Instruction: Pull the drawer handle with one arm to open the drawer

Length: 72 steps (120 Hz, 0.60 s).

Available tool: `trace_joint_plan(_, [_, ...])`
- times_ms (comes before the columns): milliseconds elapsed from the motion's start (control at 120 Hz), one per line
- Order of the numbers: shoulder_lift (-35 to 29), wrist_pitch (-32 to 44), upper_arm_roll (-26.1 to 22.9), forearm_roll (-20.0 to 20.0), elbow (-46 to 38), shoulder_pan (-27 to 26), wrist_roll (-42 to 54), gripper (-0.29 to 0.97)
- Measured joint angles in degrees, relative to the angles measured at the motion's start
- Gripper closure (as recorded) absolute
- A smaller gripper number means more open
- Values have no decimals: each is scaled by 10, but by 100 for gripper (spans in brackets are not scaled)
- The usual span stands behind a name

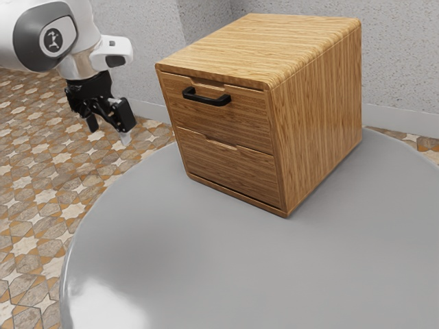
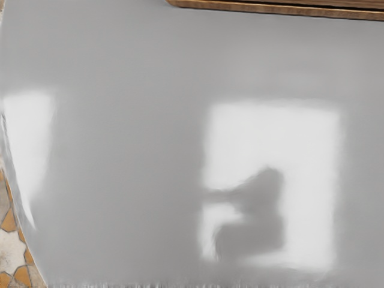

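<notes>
A bamboo-grained cabinet (image 1: 312, 103) stands on the round grey table (image 1: 226, 267). It has two drawers, one above the other. The top drawer (image 1: 223, 116) carries a black bar handle (image 1: 206, 98) near its upper edge, and its front sits flush with the cabinet. My gripper (image 1: 110, 133) hangs open in the air off the exterior view's left of the cabinet. It is well apart from the handle and slightly lower, with nothing between its fingers. In the wrist view the cabinet's bottom edge (image 2: 276, 7) lies beyond a stretch of grey table (image 2: 120, 180).
The lower drawer (image 1: 230, 164) has no bar handle and looks flush too. Patterned floor tiles (image 1: 34, 171) lie beyond the table's rim on the exterior view's left. A grey wall (image 1: 405, 48) stands behind the cabinet. A bright reflection (image 2: 270, 156) lies on the table under my hand.
</notes>
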Motion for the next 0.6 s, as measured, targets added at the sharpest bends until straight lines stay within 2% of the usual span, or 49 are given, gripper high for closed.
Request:
trace_joint_plan(192, [-4,0,1,-1,5,36,12,0])
trace_joint_plan(342, [-89,-5,-1,-13,51,10,20,0])
trace_joint_plan(600, [-99,-18,-1,-22,48,-4,30,0])
